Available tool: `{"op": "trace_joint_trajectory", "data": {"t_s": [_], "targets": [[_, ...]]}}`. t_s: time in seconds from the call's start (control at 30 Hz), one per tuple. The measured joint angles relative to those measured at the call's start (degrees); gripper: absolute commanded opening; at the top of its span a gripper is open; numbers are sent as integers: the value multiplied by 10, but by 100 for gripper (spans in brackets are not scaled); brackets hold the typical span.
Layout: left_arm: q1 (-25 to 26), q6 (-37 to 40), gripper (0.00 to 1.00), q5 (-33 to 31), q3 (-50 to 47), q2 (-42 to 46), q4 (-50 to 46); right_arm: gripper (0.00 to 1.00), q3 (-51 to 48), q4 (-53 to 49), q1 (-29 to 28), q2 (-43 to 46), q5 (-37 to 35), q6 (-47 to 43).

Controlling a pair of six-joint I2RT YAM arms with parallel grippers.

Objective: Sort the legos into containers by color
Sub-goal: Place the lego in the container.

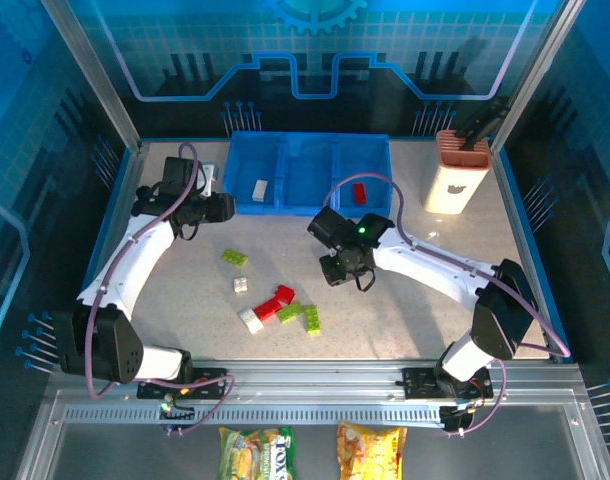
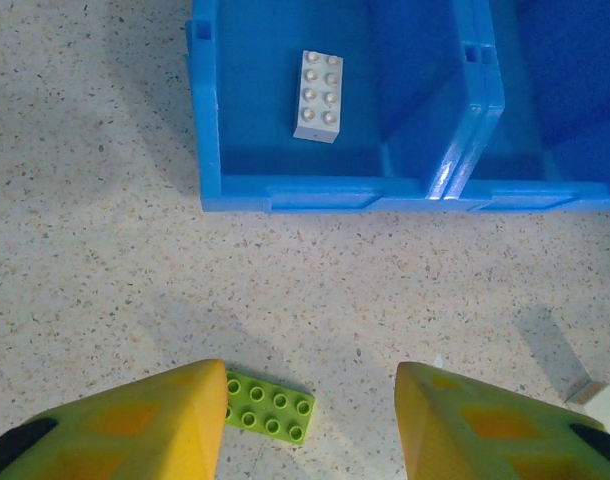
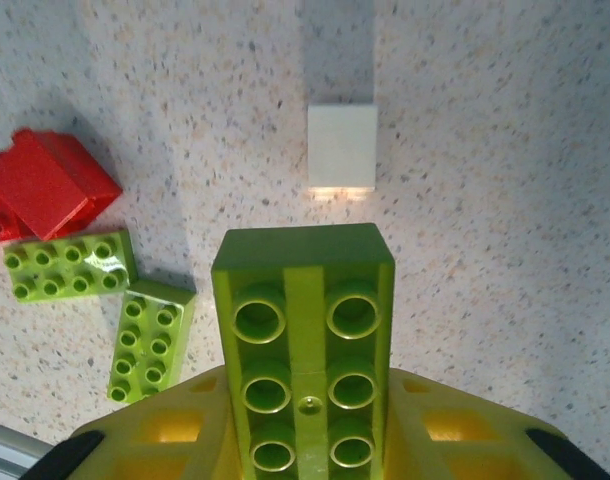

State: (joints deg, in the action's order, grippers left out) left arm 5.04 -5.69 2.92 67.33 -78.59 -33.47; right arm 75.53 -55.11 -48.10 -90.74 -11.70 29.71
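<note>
A lime green brick (image 3: 303,290) with two rows of studs is pinched between the yellow fingers of the right pincer (image 3: 305,400), which is held above the speckled table (image 3: 505,200) in front of the blue tray (image 1: 305,180). Below it on the table are seen a small white block (image 3: 341,148), a cluster of red bricks (image 3: 45,185), and two loose lime green bricks (image 3: 70,265) lying just beside each other. The left pincer (image 2: 310,395) is spread, with nothing between its fingers, and is held near the tray's left front corner. A thin lime green plate (image 2: 270,408) lies on the table beneath it, partly covered by one finger. A white eight-stud brick (image 2: 318,95) is seen in the tray's left compartment and a single red brick (image 1: 359,193) in its right compartment. A white-and-terracotta holder (image 1: 455,178) stands to the right of the tray.
</note>
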Motion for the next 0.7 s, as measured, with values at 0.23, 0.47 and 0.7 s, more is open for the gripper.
{"op": "trace_joint_trajectory", "data": {"t_s": [0.23,0.47,0.7], "targets": [[0,0,49,6,0,0,0,33,45,-2,46,-4,4,-20],[0,0,49,6,0,0,0,33,110,3,93,-65,17,-43],[0,0,49,5,0,0,0,33,224,11,107,-169,31,-62]]}}
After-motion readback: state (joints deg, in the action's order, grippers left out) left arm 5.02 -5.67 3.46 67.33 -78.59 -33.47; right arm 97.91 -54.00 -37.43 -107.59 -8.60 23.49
